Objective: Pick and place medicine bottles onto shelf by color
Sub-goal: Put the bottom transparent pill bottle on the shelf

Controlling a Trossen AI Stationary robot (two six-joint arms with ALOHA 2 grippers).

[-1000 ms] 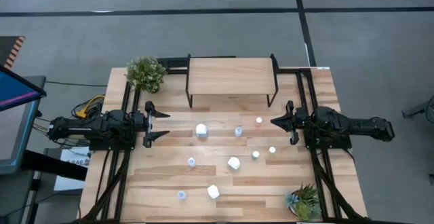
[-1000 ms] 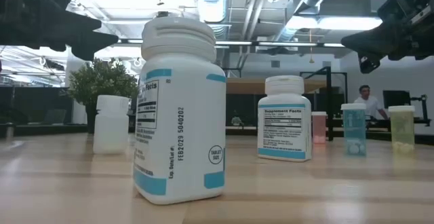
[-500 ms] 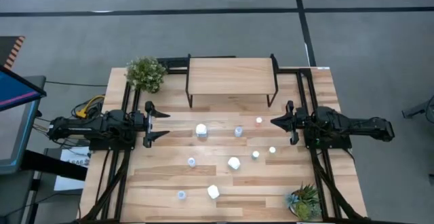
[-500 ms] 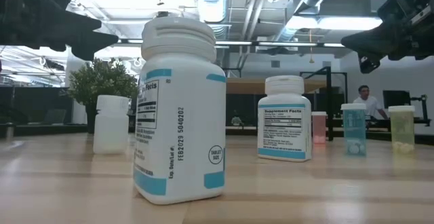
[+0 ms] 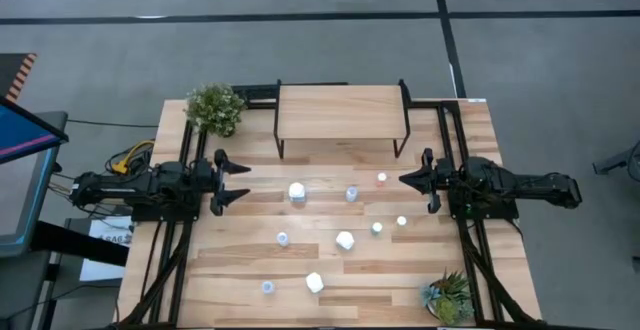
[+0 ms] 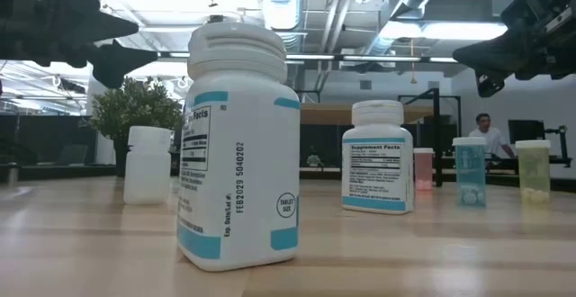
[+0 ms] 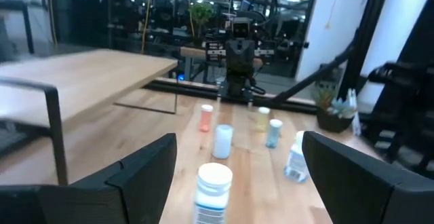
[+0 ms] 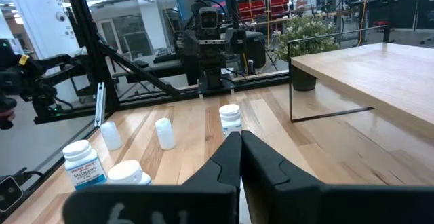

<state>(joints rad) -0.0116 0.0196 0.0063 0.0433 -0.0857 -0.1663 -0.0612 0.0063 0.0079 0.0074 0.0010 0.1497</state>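
Several medicine bottles stand upright on their bases on the tabletop in front of the shelf [image 5: 340, 115]. Among them are a white one [image 5: 297, 191], a pale-blue one [image 5: 352, 194], a reddish one [image 5: 381, 178], a yellowish one [image 5: 401, 221] and a teal one [image 5: 376, 228]. Two more white ones [image 5: 345, 240] [image 5: 314, 283] stand nearer the front. My left gripper [image 5: 238, 181] hovers at the table's left, level and open, pointing at the bottles with nothing between its fingers. My right gripper [image 5: 404, 179] hovers at the right, level and shut, also holding nothing.
One potted plant [image 5: 215, 107] stands at the far left beside the shelf and another [image 5: 447, 297] at the near right corner. Black frame rails [image 5: 165, 260] run along both table sides. A person [image 6: 486, 135] sits in the room behind.
My left gripper has rolled a little about the line it points along. It has stayed in place and stayed open. The bottles have kept still.
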